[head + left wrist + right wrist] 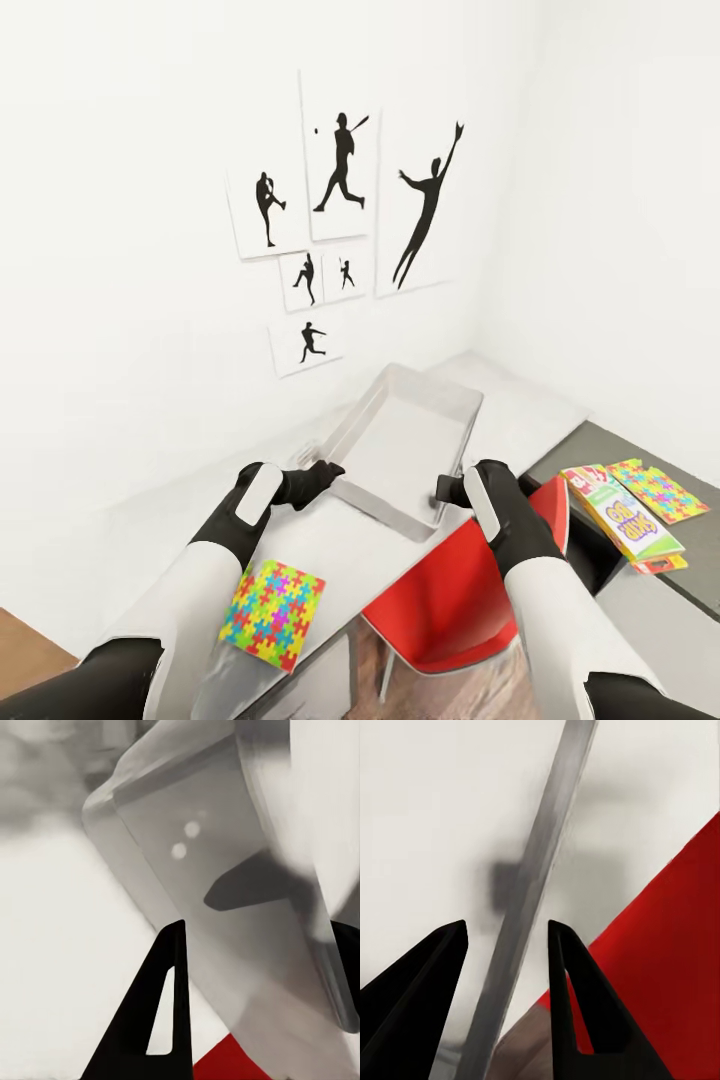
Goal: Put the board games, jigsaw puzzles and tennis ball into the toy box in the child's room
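So far, in the head view, the toy box [405,450] lies empty on the table [150,570]; a jigsaw puzzle [272,612] sits at seven o'clock from it, a board game [625,520] and second puzzle [660,490] at three o'clock. Left wrist view: left gripper [255,967] straddles the box wall, apparently clenched on it. Right wrist view: right gripper [506,937] straddles the rim, fingers spread apart.

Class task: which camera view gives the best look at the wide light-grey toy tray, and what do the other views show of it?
The head view: the wide light-grey toy tray shows whole, on the pale desk between both grippers. The left wrist view shows one corner and wall close up. The right wrist view shows its thin rim between the fingers.
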`<state>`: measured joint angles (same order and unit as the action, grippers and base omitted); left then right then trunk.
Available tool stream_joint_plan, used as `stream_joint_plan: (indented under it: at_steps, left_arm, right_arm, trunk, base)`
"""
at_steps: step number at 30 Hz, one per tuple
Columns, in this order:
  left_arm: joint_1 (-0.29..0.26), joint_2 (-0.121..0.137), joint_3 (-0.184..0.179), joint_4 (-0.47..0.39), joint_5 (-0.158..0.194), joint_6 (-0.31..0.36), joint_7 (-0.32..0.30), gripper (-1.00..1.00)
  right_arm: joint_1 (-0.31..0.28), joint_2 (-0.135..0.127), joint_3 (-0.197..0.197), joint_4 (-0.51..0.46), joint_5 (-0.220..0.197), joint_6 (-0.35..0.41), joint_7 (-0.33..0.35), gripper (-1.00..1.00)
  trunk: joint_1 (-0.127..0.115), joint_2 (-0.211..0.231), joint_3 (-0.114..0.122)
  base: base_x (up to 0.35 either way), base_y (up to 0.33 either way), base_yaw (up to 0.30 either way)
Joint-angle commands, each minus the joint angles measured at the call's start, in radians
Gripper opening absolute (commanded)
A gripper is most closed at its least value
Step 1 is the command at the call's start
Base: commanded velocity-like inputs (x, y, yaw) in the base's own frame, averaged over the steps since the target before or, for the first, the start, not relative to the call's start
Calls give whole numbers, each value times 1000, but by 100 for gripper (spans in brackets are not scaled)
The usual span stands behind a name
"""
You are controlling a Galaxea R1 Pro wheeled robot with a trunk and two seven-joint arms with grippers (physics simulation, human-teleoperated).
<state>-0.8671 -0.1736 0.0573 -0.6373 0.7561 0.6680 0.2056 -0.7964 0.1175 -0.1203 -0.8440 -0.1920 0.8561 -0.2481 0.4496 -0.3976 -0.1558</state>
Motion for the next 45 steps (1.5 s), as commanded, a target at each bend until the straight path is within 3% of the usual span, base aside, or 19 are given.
stream_joint_plan:
  at_steps: [1, 10, 45]
  left_arm:
    - [-1, -1, -9, -2, -6, 51, 12, -100]
    - [-1, -1, -9, -2, -6, 51, 12, -100]
    - [-1, -1, -10, -2, -7, 50, 12, -100]
  right_arm:
    - [-1, -8, 8, 2, -52, -2, -8, -100]
    - [0, -6, 10, 2, -52, -2, -8, -100]
    - [0, -3, 11, 3, -52, -2, -9, -100]
  trunk:
    - [0, -2, -2]
    - [0, -2, -2]
    - [0, -2, -46]
  base:
    - [-94, 190, -57]
    - [-21, 233, -8]
    - [-5, 47, 0]
